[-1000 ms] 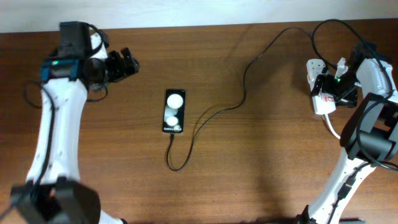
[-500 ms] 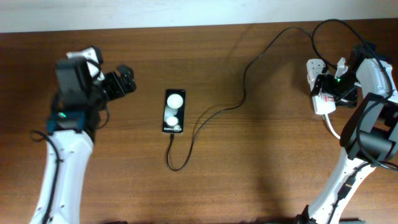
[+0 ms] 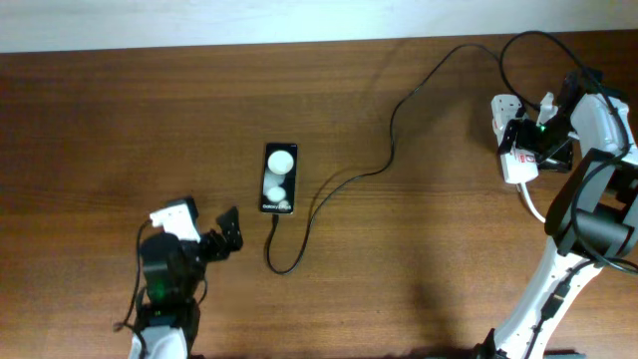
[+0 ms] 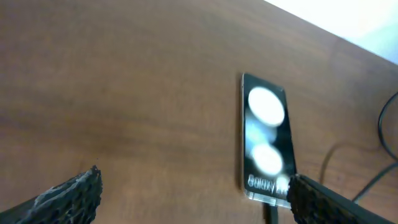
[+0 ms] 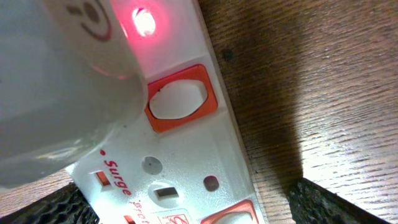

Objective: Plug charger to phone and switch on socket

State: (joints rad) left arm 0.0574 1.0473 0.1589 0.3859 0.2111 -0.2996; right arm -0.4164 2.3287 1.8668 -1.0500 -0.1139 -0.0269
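Observation:
The black phone (image 3: 280, 179) lies flat mid-table with two white glare spots; it also shows in the left wrist view (image 4: 266, 140). The thin black charger cable (image 3: 389, 150) has its connector tip at the phone's near end (image 3: 274, 224), loops, and runs back right toward the white power strip (image 3: 515, 170). My left gripper (image 3: 230, 239) is open and empty, near and left of the phone (image 4: 193, 208). My right gripper (image 3: 521, 140) is open, its fingers either side of the strip (image 5: 186, 208). A red light (image 5: 143, 18) glows beside a red-framed switch (image 5: 180, 99).
A white rounded plug body (image 5: 56, 81) sits in the strip next to the lit switch. The strip's thick white cord (image 3: 533, 204) trails toward the front right. Bare brown wood table (image 3: 419, 259) surrounds the phone; a pale wall edges the far side.
My left arm has swung from the far left of the table down toward the near edge, ending near and left of the phone. The right arm, phone and cable have not moved.

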